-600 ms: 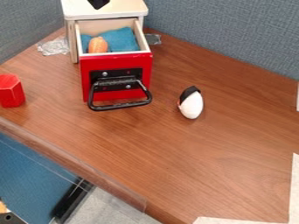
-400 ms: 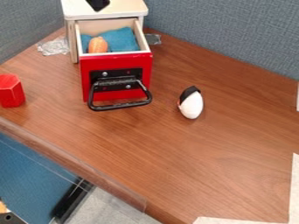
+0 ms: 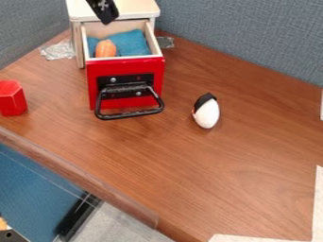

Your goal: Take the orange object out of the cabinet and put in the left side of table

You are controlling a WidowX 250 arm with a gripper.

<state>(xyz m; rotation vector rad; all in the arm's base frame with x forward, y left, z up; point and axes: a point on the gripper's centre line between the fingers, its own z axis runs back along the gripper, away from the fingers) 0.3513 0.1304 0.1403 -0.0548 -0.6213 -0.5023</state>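
At the top edge, the black gripper (image 3: 105, 11) hangs in front of the cabinet's white top, above and behind the orange object; how its fingers stand is hidden. The orange object (image 3: 106, 48) lies in the left part of the pulled-out drawer, against a blue cloth (image 3: 131, 42). That drawer (image 3: 95, 75) has a red front with a black bar handle and belongs to the white-topped cabinet (image 3: 140, 7). Brown wood makes up the table (image 3: 208, 175).
A red hexagonal block (image 3: 11, 98) stands at the table's left edge. Right of the drawer lies a black and white egg-shaped thing (image 3: 206, 112). Clear crumpled plastic (image 3: 58, 49) is left of the cabinet. Grey-blue partition walls (image 3: 252, 38) rise behind.
More of the gripper shows at the top edge: it has come down toward the drawer. The orange object, drawer and other things have stayed in place.
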